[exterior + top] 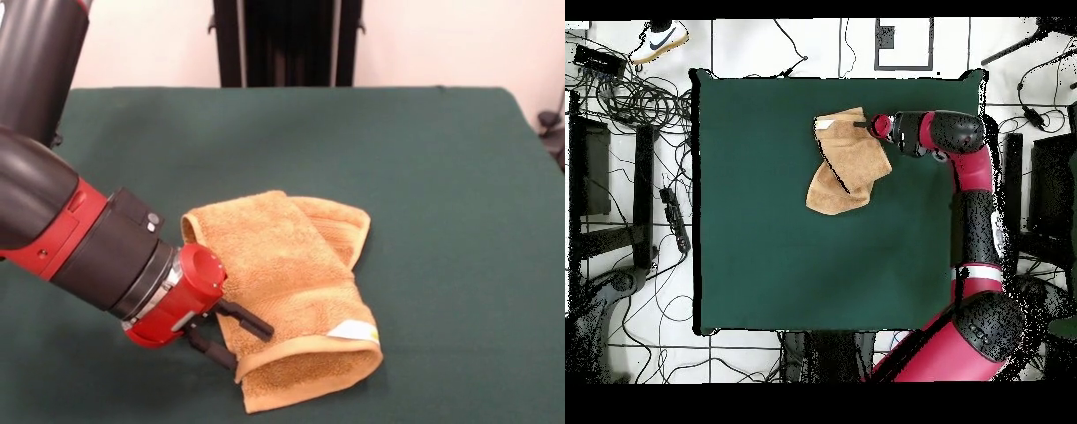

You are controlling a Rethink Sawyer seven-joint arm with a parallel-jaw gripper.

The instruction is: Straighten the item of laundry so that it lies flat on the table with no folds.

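Tool [240,343], fingers spread around the edge of the folded towel [287,283]: it should pinch only the top layer, then draw it outward across the tabletop [441,159].

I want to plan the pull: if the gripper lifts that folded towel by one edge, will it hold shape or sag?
The towel would probably sag: its layers already drape softly over each other. Its looped terry may drag on the table cloth rather than slide. The gripper fingers straddle its edge.
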